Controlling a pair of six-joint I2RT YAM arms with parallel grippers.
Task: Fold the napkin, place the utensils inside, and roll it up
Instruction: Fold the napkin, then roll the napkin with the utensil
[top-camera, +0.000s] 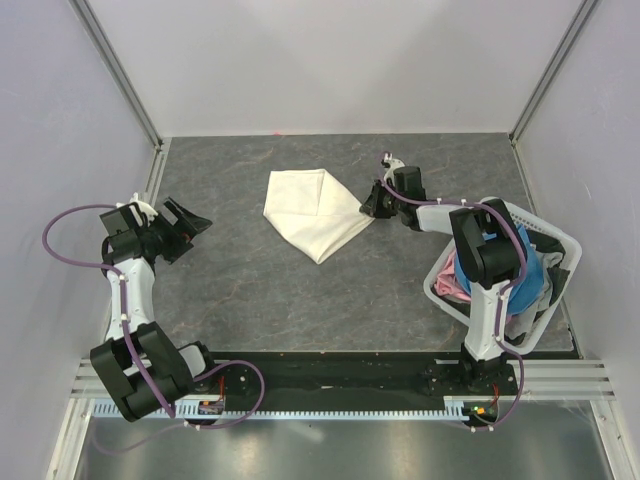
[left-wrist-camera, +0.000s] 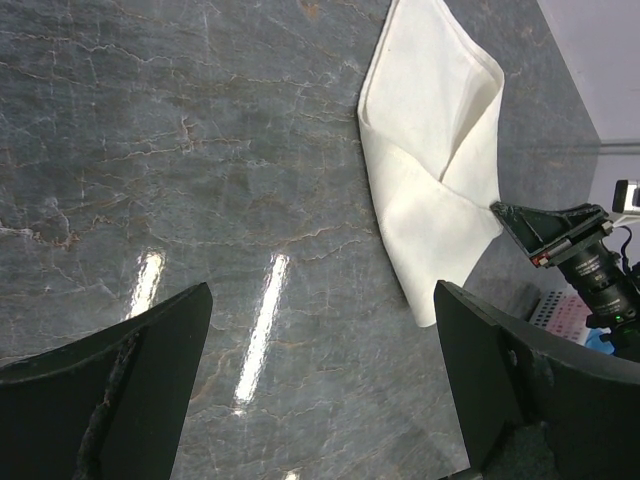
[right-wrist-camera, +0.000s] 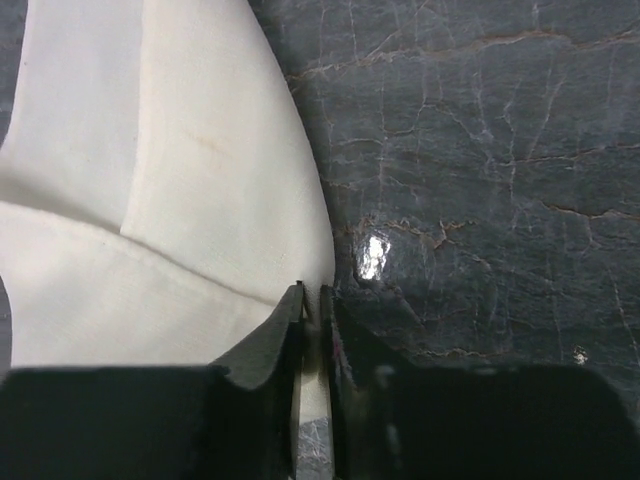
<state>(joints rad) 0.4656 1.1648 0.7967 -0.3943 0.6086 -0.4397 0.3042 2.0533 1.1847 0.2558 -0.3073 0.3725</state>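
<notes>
Napkin (top-camera: 312, 212): part-folded, mid desk (top-camera: 250, 300) toward far edge.
R tool (right-wrist-camera: 312, 300): clenched on napkin's right corner, prob. to drag it across the desk.
L tool (top-camera: 190, 228): released wide, near left edge, well apart from napkin; idle.

A dark grey tabletop (top-camera: 250, 290) with pale marble-like veining fills the middle of the scene, closed in on three sides by plain white panels — a back wall (top-camera: 340, 60), a left wall (top-camera: 50, 120) and a right wall (top-camera: 600, 110). Slim aluminium posts (top-camera: 120, 70) rise slantwise from the two back corners, where the panels meet. Along the near edge a black strip (top-camera: 340, 375) lies just before a slotted aluminium rail (top-camera: 330, 405), with a dull grey, faintly glossy surface (top-camera: 330, 450) beyond it. Light comes from overhead: long white streaks (left-wrist-camera: 262, 330) gleam on the stone in the left wrist view, and a small bright glint (right-wrist-camera: 372, 255) in the right wrist view.
</notes>
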